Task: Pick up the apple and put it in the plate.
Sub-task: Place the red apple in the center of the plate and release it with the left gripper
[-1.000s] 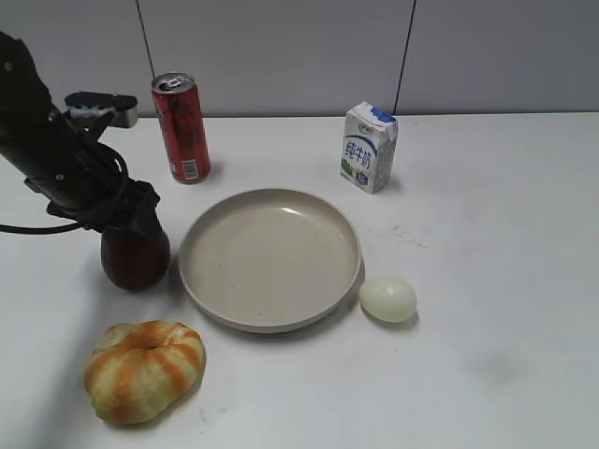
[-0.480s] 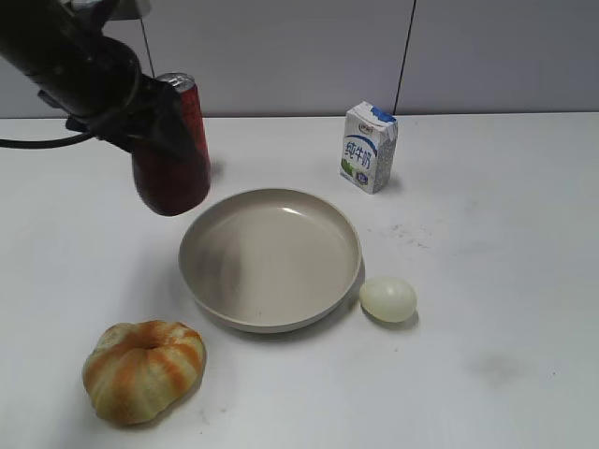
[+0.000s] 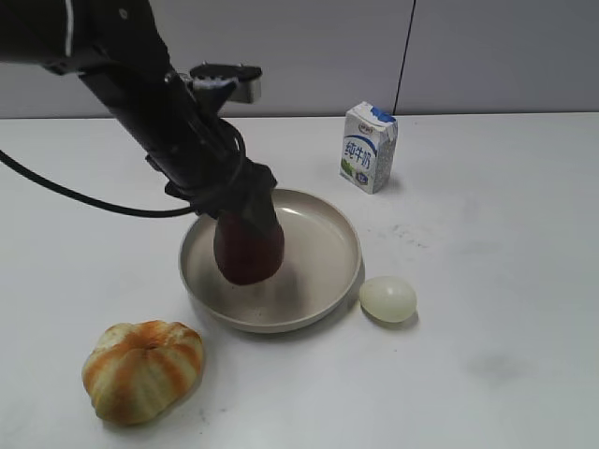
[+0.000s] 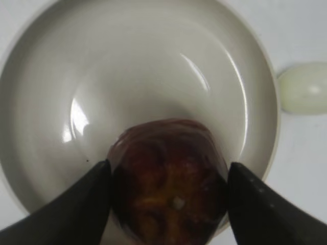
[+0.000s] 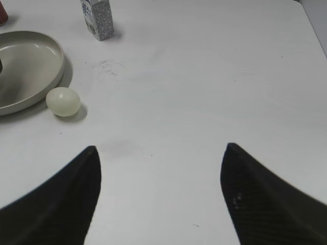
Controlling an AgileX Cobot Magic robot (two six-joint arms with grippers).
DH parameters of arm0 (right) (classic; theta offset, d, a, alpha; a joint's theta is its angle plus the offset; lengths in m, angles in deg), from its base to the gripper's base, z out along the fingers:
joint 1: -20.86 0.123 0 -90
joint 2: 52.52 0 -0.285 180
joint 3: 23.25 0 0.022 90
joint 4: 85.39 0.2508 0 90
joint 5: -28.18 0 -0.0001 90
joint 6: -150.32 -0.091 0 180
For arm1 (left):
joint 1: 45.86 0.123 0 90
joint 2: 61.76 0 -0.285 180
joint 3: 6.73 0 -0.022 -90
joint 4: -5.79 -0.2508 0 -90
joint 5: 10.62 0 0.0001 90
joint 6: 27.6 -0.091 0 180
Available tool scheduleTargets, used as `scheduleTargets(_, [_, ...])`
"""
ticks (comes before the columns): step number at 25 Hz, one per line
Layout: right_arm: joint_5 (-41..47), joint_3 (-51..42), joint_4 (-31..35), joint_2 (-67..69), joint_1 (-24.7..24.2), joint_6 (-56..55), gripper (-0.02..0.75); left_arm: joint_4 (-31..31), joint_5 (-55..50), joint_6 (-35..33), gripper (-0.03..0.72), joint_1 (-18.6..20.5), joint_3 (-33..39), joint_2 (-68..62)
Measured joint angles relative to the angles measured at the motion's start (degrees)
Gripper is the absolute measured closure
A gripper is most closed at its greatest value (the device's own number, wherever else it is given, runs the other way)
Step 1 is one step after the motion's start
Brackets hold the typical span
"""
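Apple over the plate, not yet released.
The left pincer (image 4: 168, 199) is clamped on the apple (image 3: 248, 248), holding it inside the plate (image 3: 332, 281) toward nine o'clock; contact is unclear, so release remains. The arm slants down from eleven o'clock. The right pincer (image 5: 161, 168) gapes over the desk (image 5: 214, 76).

Exterior: slants down from the front onto the plate (image 3: 323, 281). Left wrist: straight down, close above the plate (image 4: 153, 46). Right wrist: low, plate (image 5: 48, 76) far-left; all three share it.
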Motion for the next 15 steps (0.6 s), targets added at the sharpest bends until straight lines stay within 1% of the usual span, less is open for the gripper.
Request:
scheduleTargets(2, [0.0, 0.0, 0.0, 0.0, 0.0, 0.0, 0.153, -0.1, -0.1, 0.0, 0.167, -0.6, 0.0, -2.0])
scheduleTargets(3, [0.0, 0.0, 0.0, 0.0, 0.0, 0.0, 0.153, -0.1, -0.1, 0.0, 0.14, -0.8, 0.0, -2.9])
scheduleTargets(5, [0.0, 0.0, 0.0, 0.0, 0.0, 0.0, 0.153, -0.1, 0.0, 0.1, 0.056, -1.3, 0.0, -3.6])
scheduleTargets(7, [0.0, 0.0, 0.0, 0.0, 0.0, 0.0, 0.153, 0.0, 0.1, 0.1, 0.018, -1.5, 0.0, -3.6])
scheduleTargets(12, [0.0, 0.0, 0.0, 0.0, 0.0, 0.0, 0.153, -0.6, -1.0, 0.4, -0.003, -1.5, -1.5, -2.3])
scheduleTargets(15, [0.0, 0.0, 0.0, 0.0, 0.0, 0.0, 0.153, -3.1, -3.4, 1.9, -0.004, -1.5, -4.7, 0.7])
